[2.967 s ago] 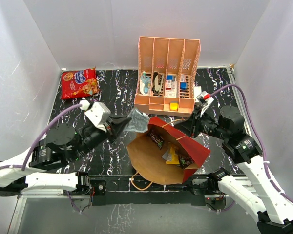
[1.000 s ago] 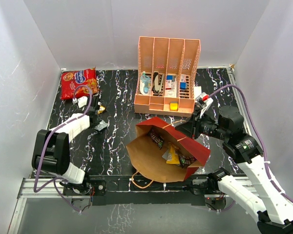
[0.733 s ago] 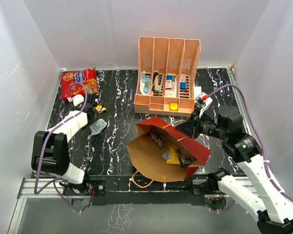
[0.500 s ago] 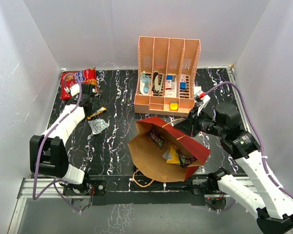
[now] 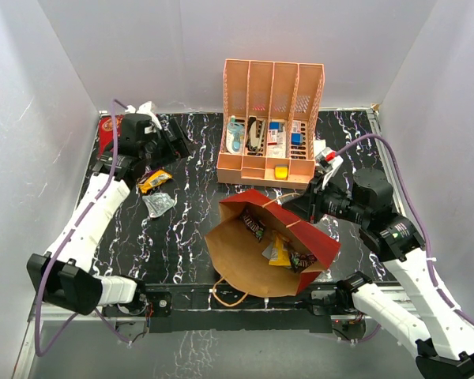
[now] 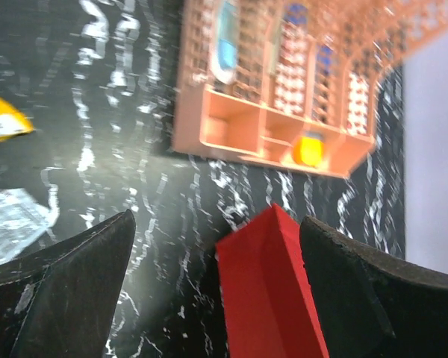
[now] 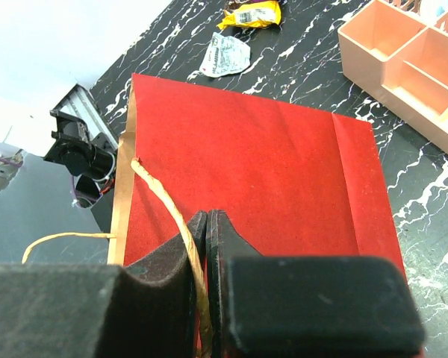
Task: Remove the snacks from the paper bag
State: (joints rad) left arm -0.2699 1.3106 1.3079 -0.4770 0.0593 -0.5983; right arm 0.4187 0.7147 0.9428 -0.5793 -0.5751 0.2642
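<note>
Twine handle point(image 7: 163, 200) — inside right hand point(image 7: 207, 224)

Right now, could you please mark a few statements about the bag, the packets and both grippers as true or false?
1. The right gripper is shut on the twine handle of the paper bag. True.
2. The left gripper holds the yellow packet. False: that gripper is open and empty, and the yellow packet lies on the table.
3. The paper bag is empty. False: several packets show inside its open mouth.
4. A silver packet lies on the table close to the yellow packet. True.
</note>
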